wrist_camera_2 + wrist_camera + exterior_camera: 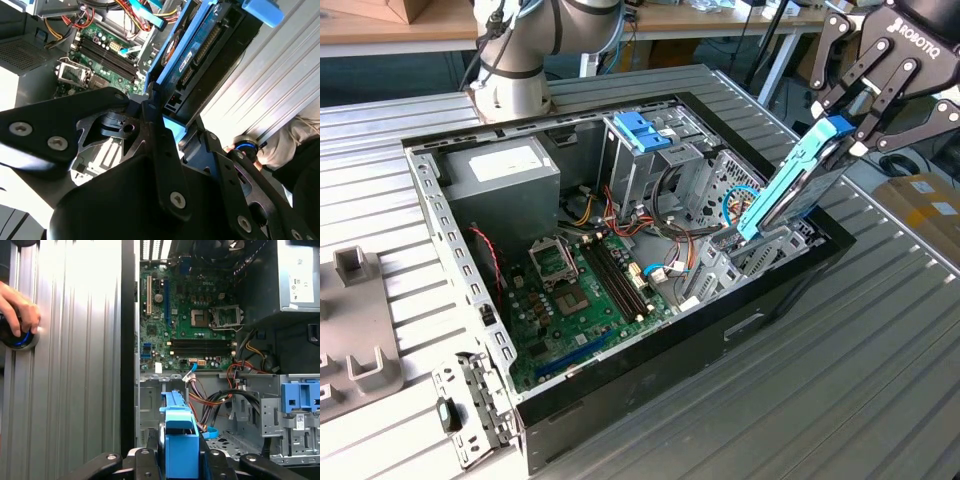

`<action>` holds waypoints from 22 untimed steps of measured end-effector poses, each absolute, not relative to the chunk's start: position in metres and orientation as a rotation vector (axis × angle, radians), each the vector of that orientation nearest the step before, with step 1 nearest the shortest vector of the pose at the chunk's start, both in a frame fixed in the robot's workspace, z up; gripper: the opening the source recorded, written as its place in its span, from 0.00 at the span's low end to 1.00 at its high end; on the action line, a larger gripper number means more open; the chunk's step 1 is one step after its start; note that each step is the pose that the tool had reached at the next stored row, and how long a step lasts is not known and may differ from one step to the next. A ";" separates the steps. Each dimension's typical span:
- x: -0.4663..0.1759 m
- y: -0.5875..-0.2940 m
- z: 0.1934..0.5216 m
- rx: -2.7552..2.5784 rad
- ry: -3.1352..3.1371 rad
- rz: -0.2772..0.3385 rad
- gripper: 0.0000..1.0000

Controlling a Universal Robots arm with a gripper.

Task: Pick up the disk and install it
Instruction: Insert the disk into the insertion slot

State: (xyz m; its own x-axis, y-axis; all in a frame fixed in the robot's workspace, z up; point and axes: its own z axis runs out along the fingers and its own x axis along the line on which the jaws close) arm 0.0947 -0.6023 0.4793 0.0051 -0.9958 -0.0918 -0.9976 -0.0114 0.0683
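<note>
- Disk, at 2 o'clock in the exterior view: light-blue carrier frame around a dark metal body.
- Gripper: black with white fingertips, dotted with silver screw heads in the second wrist view.
- Motherboard: green, crossed by long black memory slots.
- Computer case: black outer walls, bare grey metal inside.
- Power supply, at 10 o'clock: grey with a white sticker.
- Latch, at 12 o'clock: blue.
- Cables: red, orange, yellow and black.
- Surface: silver-grey, patterned with parallel ribs.
- Robot arm: pale grey.
</note>
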 end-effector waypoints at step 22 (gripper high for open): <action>0.084 -0.588 0.468 -2.216 2.197 0.178 0.37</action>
State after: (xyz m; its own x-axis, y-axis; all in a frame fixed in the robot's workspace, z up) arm 0.0840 -0.5879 0.4683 0.0051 -0.9957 -0.0920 -0.9976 -0.0115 0.0683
